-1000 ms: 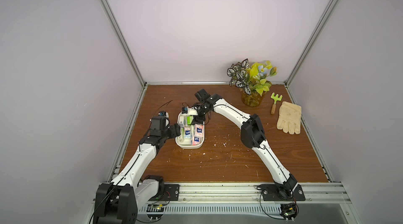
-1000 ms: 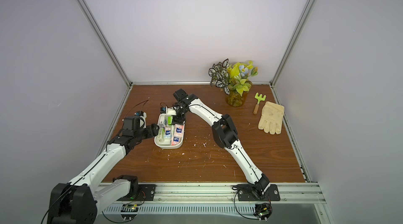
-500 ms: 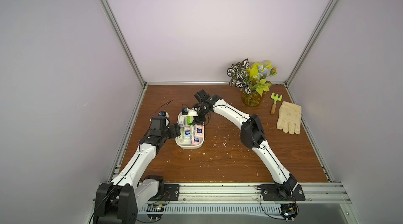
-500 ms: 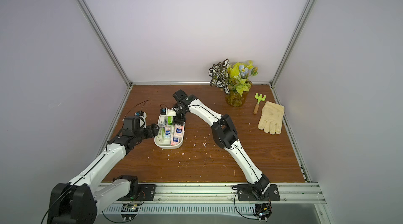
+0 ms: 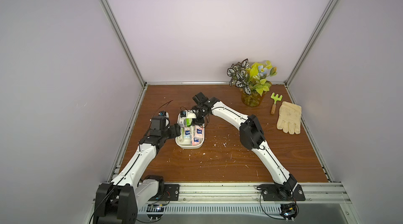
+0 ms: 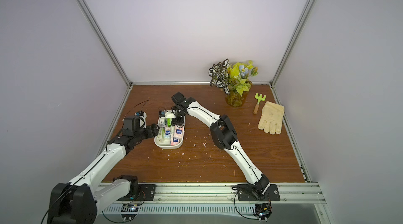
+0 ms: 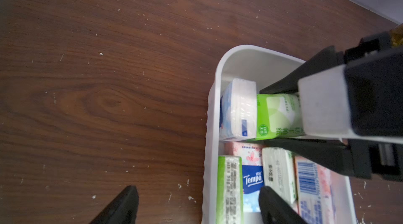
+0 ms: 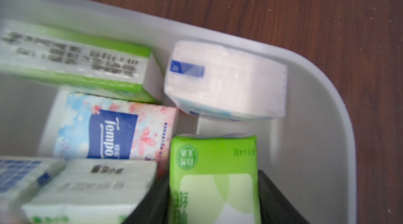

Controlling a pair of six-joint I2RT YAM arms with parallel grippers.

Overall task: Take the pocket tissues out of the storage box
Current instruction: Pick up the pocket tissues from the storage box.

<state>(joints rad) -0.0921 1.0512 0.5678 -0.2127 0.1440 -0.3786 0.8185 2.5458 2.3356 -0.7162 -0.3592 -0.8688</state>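
The white storage box [image 5: 189,146] [image 6: 168,146] stands on the left of the wooden table and holds several pocket tissues. My right gripper [image 8: 212,179] reaches down into its far end, jaws pressed on both sides of a green-and-white packet [image 8: 213,175] [image 7: 277,114]. Beside that packet stand a white-and-blue one on edge [image 8: 224,81] and a pink Tempo packet lying flat [image 8: 113,133]. My left gripper [image 7: 197,192] is open and straddles the box's left wall [image 7: 212,107], with one finger over the table and one over the packets.
A plant in an amber vase [image 5: 251,85] stands at the back right. A small green rake [image 5: 275,102] and a cream glove [image 5: 289,119] lie beside it. White crumbs dot the table. Enclosure walls rise on three sides.
My right gripper's jaws have narrowed onto the green packet. Both arms have stayed almost where they were.
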